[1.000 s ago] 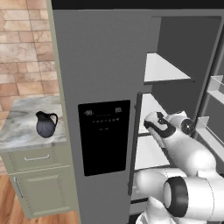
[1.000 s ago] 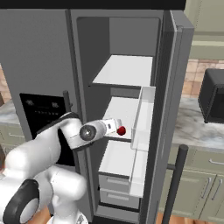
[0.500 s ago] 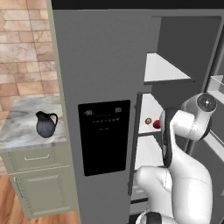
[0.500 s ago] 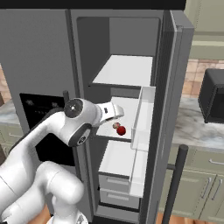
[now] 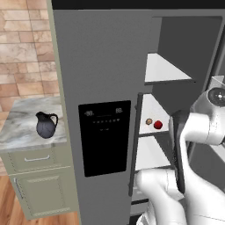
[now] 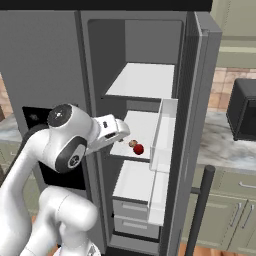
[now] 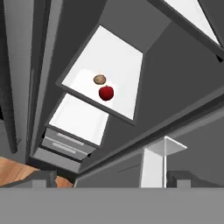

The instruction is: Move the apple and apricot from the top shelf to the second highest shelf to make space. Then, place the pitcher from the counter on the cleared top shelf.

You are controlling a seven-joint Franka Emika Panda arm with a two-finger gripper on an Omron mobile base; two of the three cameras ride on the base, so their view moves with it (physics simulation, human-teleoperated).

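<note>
From the left base view, the pitcher stands on the counter, while the apple and apricot sit just beside each other on the second highest shelf. The right base view shows the gripper near both fruits, empty. In the hand view its fingers stand spread wide.

Flat, even rendered light, soft faint shadows, dim fridge recesses, slightly coarse pixelated edges.

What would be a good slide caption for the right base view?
Robot arm beside the open fridge, apple and apricot together on the second highest shelf.
</note>
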